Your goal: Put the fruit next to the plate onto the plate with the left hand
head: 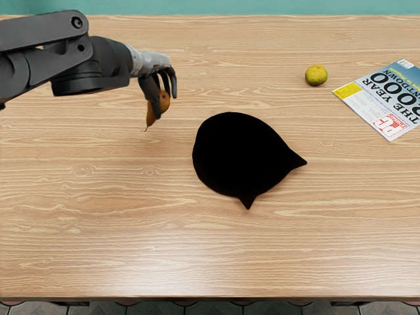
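A flat black plate (239,156) with two pointed tips lies near the middle of the wooden table. My left arm comes in from the upper left, and my left hand (157,88) hangs to the left of the plate and above the tabletop. Its dark fingers are curled around a small orange-brown pear-like fruit (161,105), whose narrow end and stem point down. The fruit is clear of the plate, roughly a hand's width from its left rim. My right arm is out of sight.
A yellow-green round fruit (316,75) sits on the table at the upper right. A magazine (387,98) lies at the right edge, just beyond it. The table's front edge (210,298) runs along the bottom.
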### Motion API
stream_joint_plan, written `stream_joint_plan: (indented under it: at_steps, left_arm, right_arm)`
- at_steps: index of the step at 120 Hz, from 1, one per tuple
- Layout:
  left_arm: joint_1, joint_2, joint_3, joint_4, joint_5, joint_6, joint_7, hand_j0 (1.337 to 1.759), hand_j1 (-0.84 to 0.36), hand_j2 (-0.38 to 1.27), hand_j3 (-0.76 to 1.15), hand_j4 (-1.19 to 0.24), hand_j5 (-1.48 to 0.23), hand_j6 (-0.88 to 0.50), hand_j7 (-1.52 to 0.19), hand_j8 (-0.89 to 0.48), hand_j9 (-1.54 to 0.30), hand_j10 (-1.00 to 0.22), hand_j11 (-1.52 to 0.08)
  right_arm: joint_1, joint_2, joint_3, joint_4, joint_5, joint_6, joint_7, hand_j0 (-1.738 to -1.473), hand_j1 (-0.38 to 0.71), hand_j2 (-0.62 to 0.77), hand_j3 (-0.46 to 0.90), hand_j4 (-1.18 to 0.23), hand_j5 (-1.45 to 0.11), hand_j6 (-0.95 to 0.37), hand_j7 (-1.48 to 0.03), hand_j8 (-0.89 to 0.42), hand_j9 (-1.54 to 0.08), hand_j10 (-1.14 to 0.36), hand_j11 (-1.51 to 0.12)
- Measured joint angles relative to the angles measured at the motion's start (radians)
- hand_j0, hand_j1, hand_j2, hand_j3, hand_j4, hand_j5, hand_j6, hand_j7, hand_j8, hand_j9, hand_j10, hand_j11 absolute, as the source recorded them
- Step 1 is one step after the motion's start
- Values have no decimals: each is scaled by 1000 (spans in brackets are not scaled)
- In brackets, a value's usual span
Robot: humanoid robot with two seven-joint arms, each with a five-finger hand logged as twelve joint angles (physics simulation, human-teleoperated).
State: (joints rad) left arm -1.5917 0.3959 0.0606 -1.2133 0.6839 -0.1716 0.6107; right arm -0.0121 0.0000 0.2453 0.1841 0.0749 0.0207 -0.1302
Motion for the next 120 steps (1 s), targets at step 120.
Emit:
stream_joint_plan:
  at_steps: [120]
  left_arm:
    - [-96,-332,-11,104,-77,4,0,1654,-446,678,0,-774,-1119,-428,-1093,-410,-1059,-766,-1067]
  right_arm:
    - [0,0,-3,0,-1,0,0,-1658,-317,-5,0,-27,-35,-27,-35,-27,-35,-27,-35]
